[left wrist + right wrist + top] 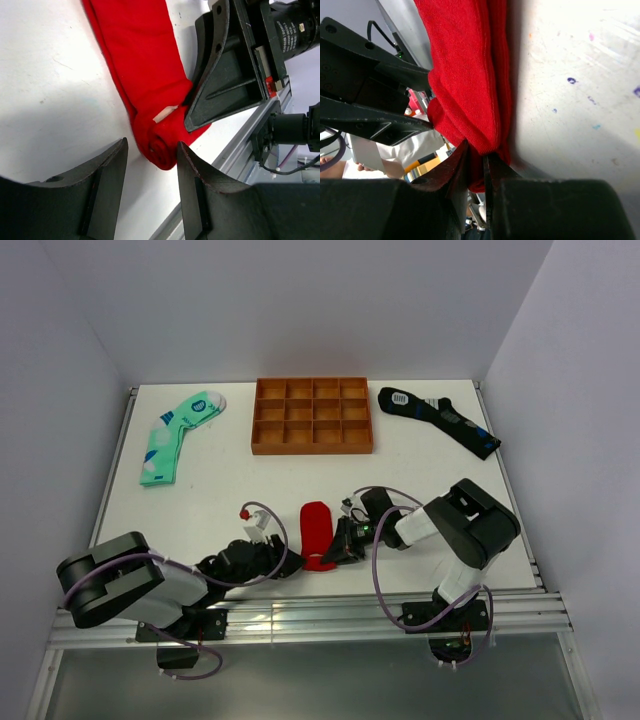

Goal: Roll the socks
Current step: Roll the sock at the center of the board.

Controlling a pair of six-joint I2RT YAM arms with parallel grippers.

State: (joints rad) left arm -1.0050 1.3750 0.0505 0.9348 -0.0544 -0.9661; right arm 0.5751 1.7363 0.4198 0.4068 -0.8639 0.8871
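- Near edge, centre: we find the red sock (316,530), its near end curled into a small roll.
- Left hand (152,150) spread, straddling the roll; right hand (476,159) pinching that end.
- We judge rolling barely begun; next, the roll needs turning toward the far edge.
- Far corners: green sock (178,435) and black sock (440,420), both flat.

Socks: three. Red sock (315,528), green sock (176,435), black sock (440,418). Tray (312,449): one, twelve compartments. Grippers: two, left gripper (289,562), right gripper (336,547).

Bright, even overhead light; soft shadows under the arms; wrist views blur up close
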